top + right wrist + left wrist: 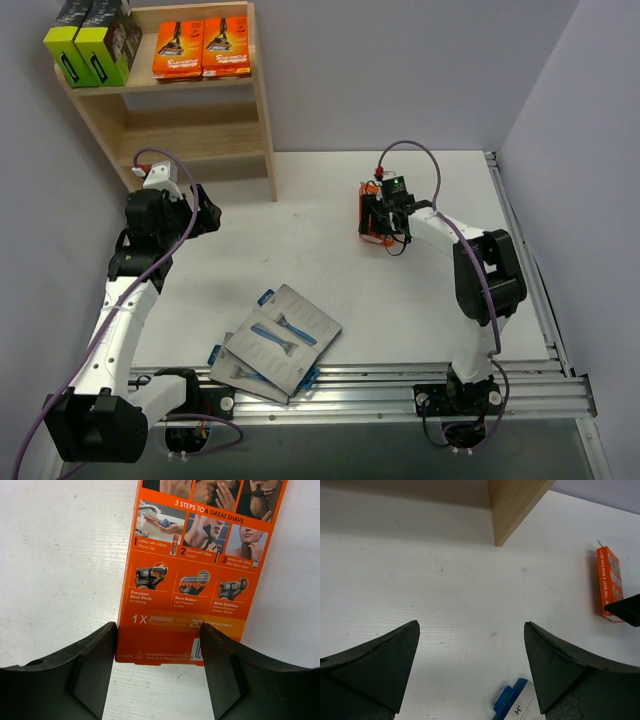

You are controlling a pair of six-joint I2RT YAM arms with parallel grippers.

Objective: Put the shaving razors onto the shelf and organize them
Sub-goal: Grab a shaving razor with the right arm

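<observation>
Right now I am watching the right gripper (157,630) sitting low over the near end of the loose orange pack (195,555). The pack is resting on the white table (330,270) toward the right side, well apart from the shelf (265,120). The two dark fingers are standing apart, one touching the pack's long edge and the other overlapping its printed face, so I cannot tell whether they are pinching the pack or only bracketing it. The left gripper (470,650) is hanging wide open above bare table near the foot of the shelf's right side panel, holding nothing. On the shelf's upper tier, black boxes (90,40) with lime-green sides are standing at the left end, and two shelved orange packs (200,48) are sitting side by side just to their right. Grey cards (285,335) showing a blue razor are lying in an overlapping pile near the table's front edge, between the two arm bases. One card corner is peeking into the left wrist view.
</observation>
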